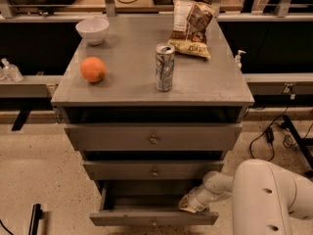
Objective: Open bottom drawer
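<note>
Speckled floor (29,170), grey cabinet, worktop (127,89) carrying orange (93,69), soda can (164,67), chip bag (191,28), white bowl (93,30). Bottom drawer (146,218) sitting pulled well out, lowest of three. Gripper (192,204) resting at its right inside edge, grip state: can't tell. Task looking basically done, maybe a bit more pull left.

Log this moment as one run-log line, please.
bottom drawer: pulled out | gripper: at its right end, just behind the front

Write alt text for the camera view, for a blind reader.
The bottom drawer of a grey cabinet stands pulled open, the robot's hand at its right end. On top sit an orange, a can, a chip bag and a white bowl.
</note>
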`<state>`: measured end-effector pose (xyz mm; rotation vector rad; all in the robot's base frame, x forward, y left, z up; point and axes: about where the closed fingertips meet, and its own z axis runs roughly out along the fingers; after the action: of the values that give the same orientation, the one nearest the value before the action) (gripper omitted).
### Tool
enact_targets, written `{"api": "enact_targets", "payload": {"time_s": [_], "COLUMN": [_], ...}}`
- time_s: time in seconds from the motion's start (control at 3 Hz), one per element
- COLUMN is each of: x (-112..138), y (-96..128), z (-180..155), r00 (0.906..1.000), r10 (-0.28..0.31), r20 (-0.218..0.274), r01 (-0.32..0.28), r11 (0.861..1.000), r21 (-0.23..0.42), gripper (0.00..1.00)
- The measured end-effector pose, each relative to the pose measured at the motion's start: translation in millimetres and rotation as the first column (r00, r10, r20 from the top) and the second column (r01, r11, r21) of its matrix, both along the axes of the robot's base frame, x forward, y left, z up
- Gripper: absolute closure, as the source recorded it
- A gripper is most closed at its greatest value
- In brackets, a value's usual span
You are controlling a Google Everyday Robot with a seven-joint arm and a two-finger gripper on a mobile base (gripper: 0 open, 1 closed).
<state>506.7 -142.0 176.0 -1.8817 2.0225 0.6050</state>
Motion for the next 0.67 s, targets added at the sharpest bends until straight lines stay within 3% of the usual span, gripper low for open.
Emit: {"api": "enact_targets", "payload": {"time_s": [0.67], "x": [0.0], "y": [0.0], "z": [0.0], "r00": [1.0000], "r10": [0.000], "r20": [0.000], "r01": [0.000], "r11": [1.000], "r21": [0.000], "gripper": [1.00]}}
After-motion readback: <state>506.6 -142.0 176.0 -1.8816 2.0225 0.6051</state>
